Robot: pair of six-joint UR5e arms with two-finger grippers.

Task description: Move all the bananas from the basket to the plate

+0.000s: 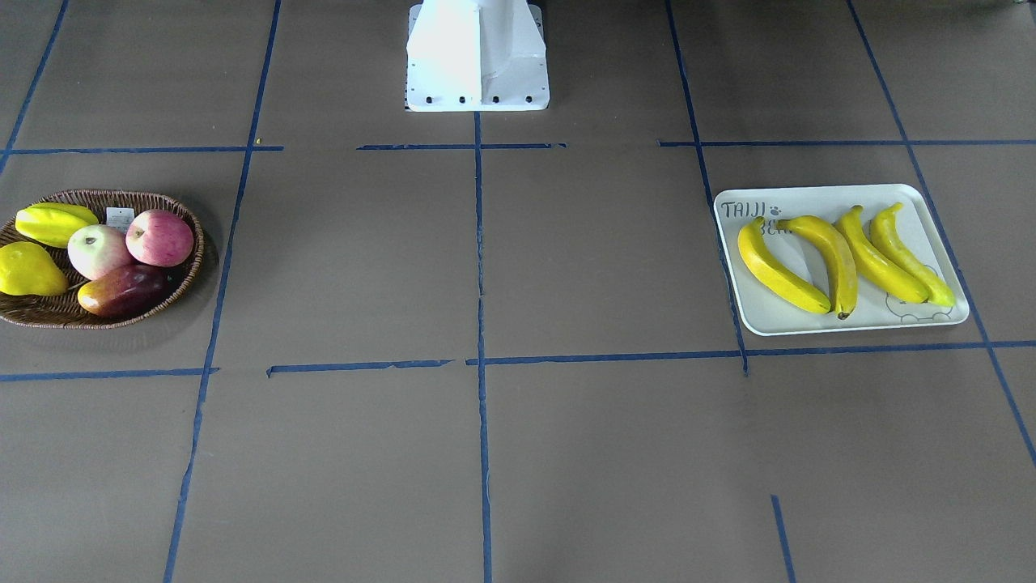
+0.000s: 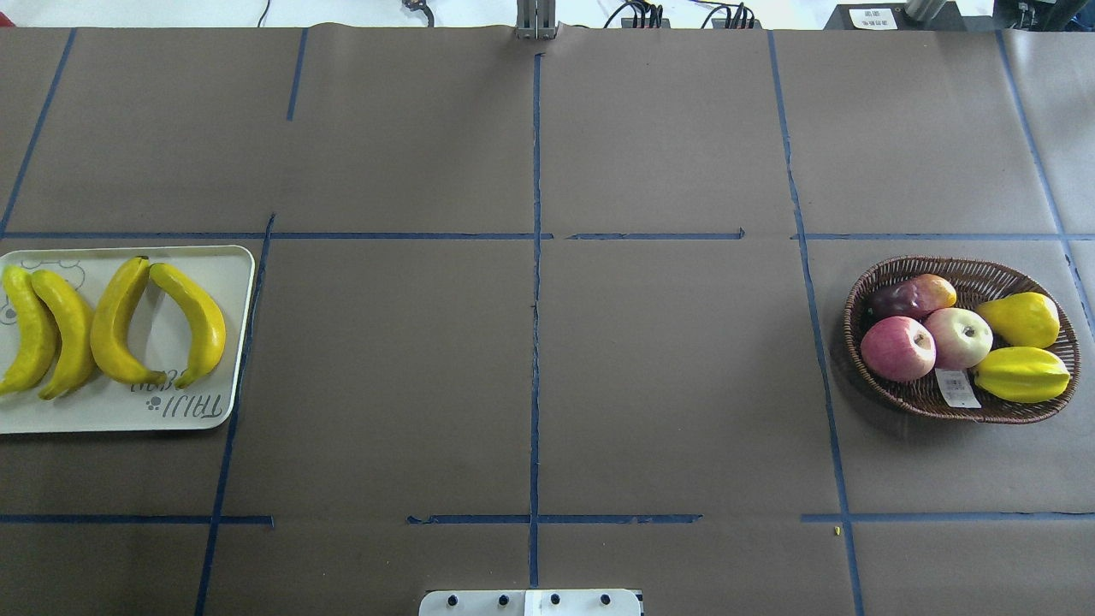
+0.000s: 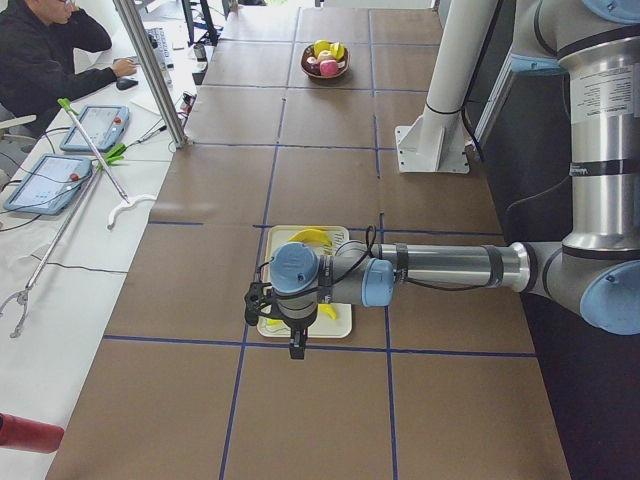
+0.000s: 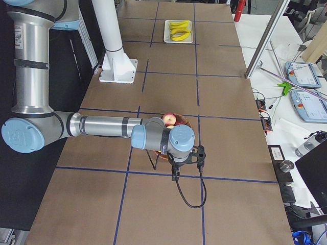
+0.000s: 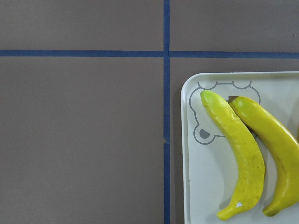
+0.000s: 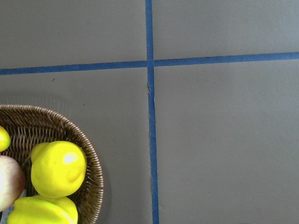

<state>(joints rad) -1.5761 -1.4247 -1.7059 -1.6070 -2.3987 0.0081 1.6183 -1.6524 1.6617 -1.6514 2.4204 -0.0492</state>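
Bananas: four

All are lying side by side on the plate; basket is holding other fruit. Left gripper is hanging above the plate, right gripper above the basket; I cannot tell their finger state.

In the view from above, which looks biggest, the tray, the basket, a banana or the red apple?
1. The tray, even though the edge cuts it off.
2. The basket.
3. Rightmost banana.
4. The red apple.
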